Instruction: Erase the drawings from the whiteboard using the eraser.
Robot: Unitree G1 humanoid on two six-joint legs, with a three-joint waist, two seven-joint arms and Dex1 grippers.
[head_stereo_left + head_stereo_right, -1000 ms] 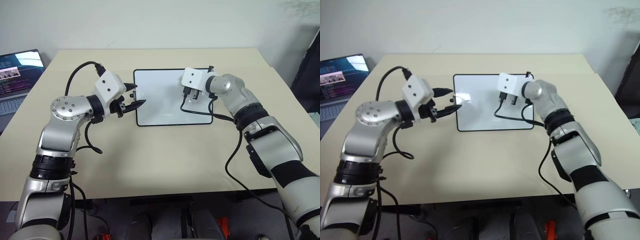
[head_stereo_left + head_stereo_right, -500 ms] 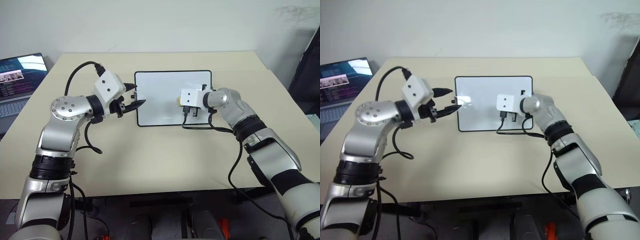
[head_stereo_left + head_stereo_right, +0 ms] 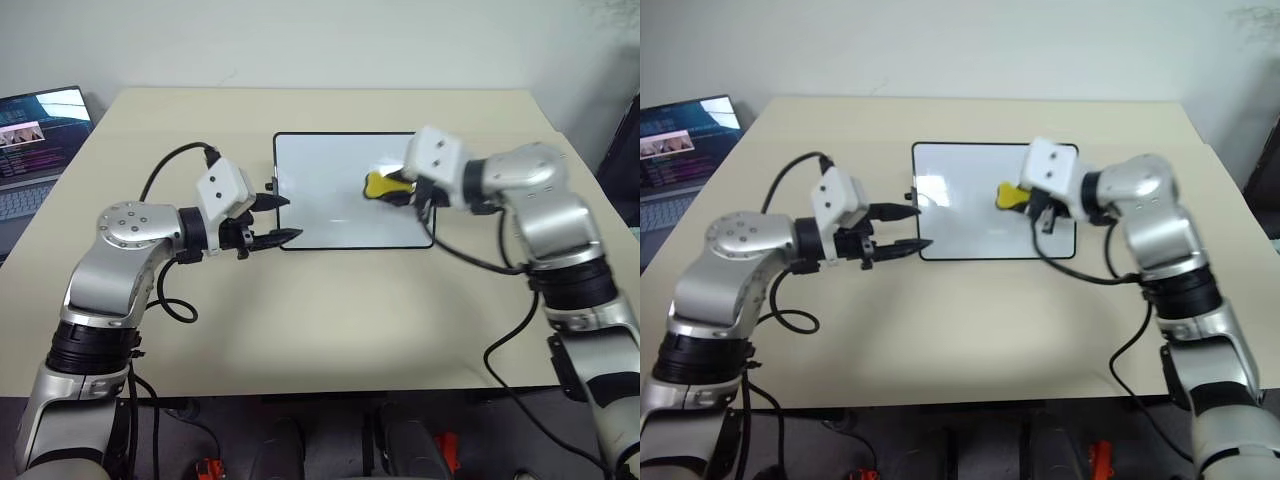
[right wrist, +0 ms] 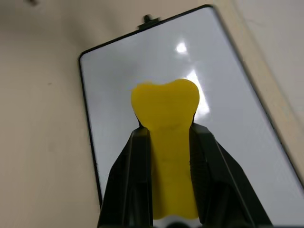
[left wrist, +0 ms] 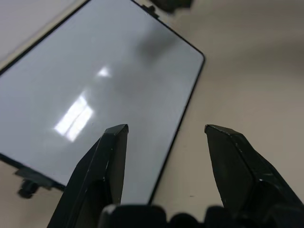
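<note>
The whiteboard (image 3: 330, 205) lies flat in the middle of the beige table (image 3: 320, 320). The drawings are out of view: the board's face looks plain white with glare patches. My right gripper (image 3: 392, 190) hovers above the board's right half, shut on the yellow eraser (image 3: 379, 184), whose end sticks out past the fingertips (image 4: 140, 135). In the right wrist view the eraser (image 4: 166, 109) hangs over the board (image 4: 228, 118). My left gripper (image 3: 291, 218) is open, empty, and level beside the board's near-left corner, with the board's near edge between its fingers (image 5: 111, 156) in the left wrist view.
An open laptop (image 3: 35, 130) sits at the table's far-left corner. Black cables loop from both wrists, one over the board's near-right corner (image 3: 445, 245). Bare tabletop runs along the near side of the board.
My right gripper has lifted off the board and drawn back to the right, so the yellow eraser now shows. The left gripper has slipped slightly toward the board's near-left corner. The camera has shifted too.
</note>
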